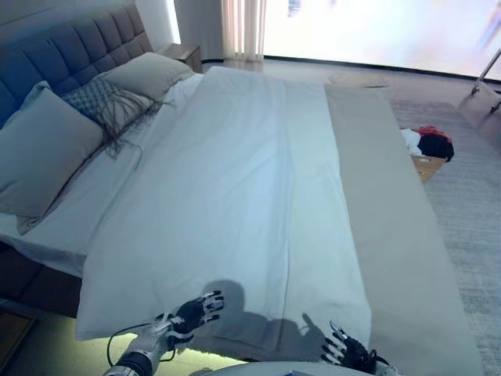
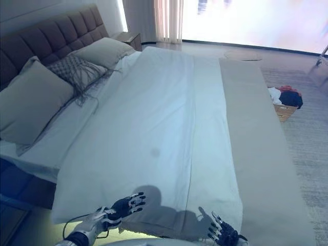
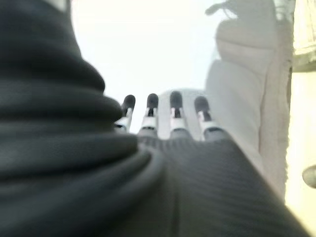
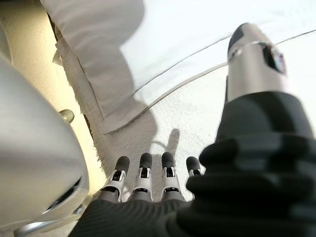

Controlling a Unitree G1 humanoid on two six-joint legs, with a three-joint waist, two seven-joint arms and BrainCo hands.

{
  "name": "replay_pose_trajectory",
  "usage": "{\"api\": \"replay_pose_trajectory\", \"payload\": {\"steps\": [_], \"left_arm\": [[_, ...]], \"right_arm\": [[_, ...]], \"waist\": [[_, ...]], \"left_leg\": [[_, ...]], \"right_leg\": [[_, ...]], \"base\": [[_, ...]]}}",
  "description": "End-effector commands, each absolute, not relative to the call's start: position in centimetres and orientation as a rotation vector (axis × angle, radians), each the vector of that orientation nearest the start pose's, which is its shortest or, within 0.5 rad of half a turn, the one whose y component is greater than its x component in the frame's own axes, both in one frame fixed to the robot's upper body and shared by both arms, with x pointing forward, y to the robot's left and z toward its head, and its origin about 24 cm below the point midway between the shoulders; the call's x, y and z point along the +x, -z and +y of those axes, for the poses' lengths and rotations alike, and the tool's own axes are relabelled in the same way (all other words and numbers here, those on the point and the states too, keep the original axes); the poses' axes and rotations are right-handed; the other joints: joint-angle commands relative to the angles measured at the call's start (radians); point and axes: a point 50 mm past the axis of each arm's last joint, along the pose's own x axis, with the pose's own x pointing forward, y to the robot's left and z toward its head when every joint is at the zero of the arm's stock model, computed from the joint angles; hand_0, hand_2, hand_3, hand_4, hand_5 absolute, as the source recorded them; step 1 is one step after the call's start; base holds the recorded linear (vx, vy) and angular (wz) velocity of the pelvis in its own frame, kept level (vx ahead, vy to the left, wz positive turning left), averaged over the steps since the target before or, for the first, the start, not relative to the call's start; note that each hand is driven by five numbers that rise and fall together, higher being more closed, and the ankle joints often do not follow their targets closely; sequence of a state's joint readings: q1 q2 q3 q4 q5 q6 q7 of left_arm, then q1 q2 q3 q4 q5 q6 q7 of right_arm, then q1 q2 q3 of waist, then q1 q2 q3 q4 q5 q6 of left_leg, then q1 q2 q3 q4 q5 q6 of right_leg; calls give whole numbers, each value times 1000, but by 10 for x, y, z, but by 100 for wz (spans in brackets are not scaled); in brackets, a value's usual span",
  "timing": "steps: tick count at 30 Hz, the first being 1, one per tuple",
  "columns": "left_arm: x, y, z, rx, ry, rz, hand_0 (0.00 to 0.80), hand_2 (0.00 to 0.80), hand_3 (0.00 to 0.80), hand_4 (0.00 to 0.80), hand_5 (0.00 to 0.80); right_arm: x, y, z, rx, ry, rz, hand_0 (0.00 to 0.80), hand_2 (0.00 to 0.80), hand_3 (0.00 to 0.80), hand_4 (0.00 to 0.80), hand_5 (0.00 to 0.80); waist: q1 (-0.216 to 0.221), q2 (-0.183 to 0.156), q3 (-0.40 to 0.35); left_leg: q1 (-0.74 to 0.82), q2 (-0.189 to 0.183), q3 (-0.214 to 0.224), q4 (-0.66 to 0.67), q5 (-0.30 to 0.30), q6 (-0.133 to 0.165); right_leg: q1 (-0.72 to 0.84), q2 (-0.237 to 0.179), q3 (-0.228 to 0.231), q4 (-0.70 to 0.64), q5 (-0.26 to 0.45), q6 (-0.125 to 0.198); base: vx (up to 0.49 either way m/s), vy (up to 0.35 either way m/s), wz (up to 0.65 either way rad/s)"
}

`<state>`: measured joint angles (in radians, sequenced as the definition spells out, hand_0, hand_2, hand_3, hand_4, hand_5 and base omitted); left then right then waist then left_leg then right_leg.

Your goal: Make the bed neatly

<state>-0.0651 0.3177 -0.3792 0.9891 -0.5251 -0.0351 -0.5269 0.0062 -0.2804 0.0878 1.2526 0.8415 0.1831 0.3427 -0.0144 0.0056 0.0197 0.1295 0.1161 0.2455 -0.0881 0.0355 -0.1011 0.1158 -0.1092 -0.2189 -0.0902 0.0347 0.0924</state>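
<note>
A white duvet (image 1: 235,196) lies spread flat over the bed, its near edge (image 1: 235,333) hanging at the bed's near long side. A beige strip of bedding (image 1: 391,235) shows bare along the right side. Several grey pillows (image 1: 39,149) lean on the grey tufted headboard (image 1: 63,47), one with a fringed throw (image 1: 106,106). My left hand (image 1: 192,312) is open, fingers straight, just at the duvet's near edge. My right hand (image 1: 344,348) is open, low at the near right corner of the duvet (image 4: 148,103), holding nothing.
A basket of red, black and white clothes (image 1: 427,149) stands on the carpet right of the bed. A nightstand (image 1: 184,55) sits by the headboard at the far side. A curtain and bright window (image 1: 352,27) lie beyond the bed.
</note>
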Motion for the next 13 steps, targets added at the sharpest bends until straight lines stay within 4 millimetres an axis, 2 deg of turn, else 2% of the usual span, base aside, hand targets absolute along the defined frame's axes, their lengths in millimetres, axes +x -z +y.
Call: {"api": "replay_pose_trajectory", "payload": {"steps": [1, 4, 5, 8, 13], "left_arm": [[173, 128, 181, -240, 405, 889, 0, 0, 0, 0, 0], [156, 140, 181, -184, 391, 997, 0, 0, 0, 0, 0], [139, 149, 183, -161, 373, 1088, 0, 0, 0, 0, 0], [114, 159, 187, -158, 330, 1204, 0, 0, 0, 0, 0], [102, 163, 186, -241, 275, 1235, 0, 0, 0, 0, 0]], "right_arm": [[86, 163, -223, 728, 331, 1194, 0, 0, 0, 0, 0], [78, 165, -222, 693, 330, 1242, 0, 0, 0, 0, 0], [73, 167, -218, 671, 310, 1274, 0, 0, 0, 0, 0], [68, 168, -212, 668, 267, 1304, 0, 0, 0, 0, 0], [68, 169, -208, 640, 230, 1316, 0, 0, 0, 0, 0]], "waist": [[-15, -2, 10], [-17, 1, 5], [-22, 2, 2], [-29, 2, -3], [-33, 6, -3]], "left_leg": [[36, -11, -17, 1, -74, 22], [38, -10, -20, 1, -75, 23], [42, -8, -19, 1, -74, 23], [48, -6, -20, 1, -75, 23], [51, -4, -19, 1, -76, 23]], "right_leg": [[15, -33, 3, 10, -3, 64], [18, -30, 5, 10, -7, 62], [20, -28, 9, 11, -9, 60], [25, -25, 16, 10, -12, 56], [27, -24, 23, 9, -12, 53]], "base": [[0, 0, 0], [0, 0, 0], [0, 0, 0], [51, -3, -4], [27, 8, -1]]}}
